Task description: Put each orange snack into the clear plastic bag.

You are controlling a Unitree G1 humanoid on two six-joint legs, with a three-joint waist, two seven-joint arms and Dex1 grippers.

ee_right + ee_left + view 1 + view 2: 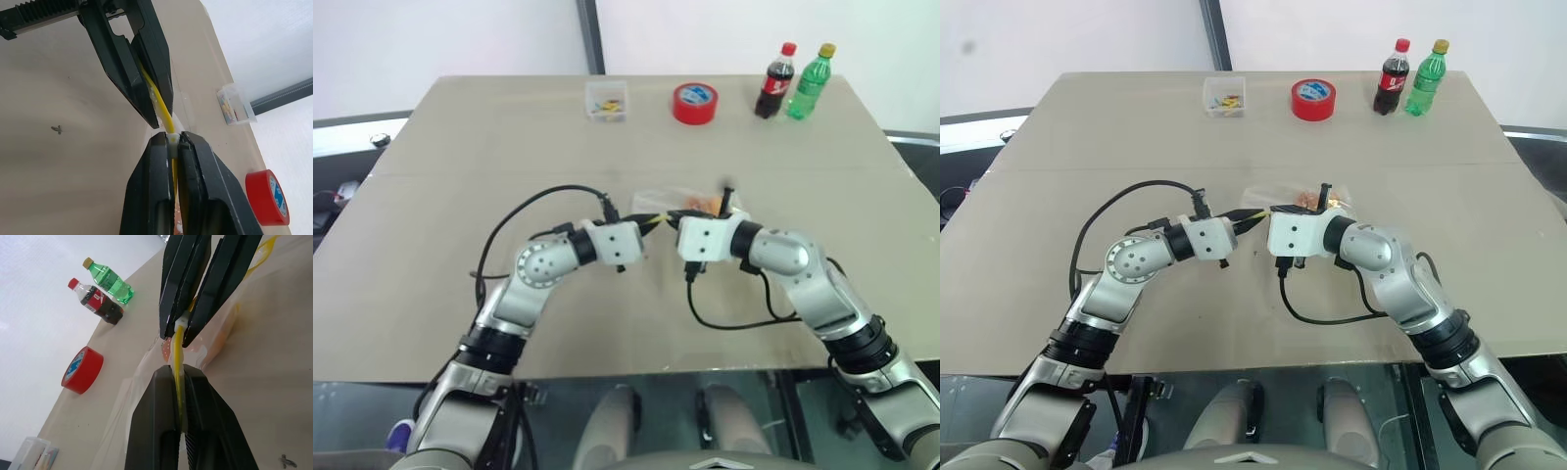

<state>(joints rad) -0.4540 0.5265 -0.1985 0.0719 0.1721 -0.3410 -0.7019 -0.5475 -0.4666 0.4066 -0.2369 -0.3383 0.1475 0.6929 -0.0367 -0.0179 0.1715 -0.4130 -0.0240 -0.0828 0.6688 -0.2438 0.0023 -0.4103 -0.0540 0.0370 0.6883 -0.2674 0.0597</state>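
The clear plastic bag (658,200) hangs just above the middle of the table, held by its yellow seal strip (177,345). My left gripper (179,377) is shut on that strip from one side. Facing it tip to tip, my right gripper (171,141) is shut on the same strip, with only a short piece of yellow edge between the two. An orange snack (706,204) shows through the bag's film, behind the right wrist. How many snacks lie in the bag I cannot tell.
Along the far edge of the table (431,196) stand a small clear box (607,100), a red tape roll (694,103), a cola bottle (775,80) and a green bottle (810,81). Black cables loop from both wrists over the near table.
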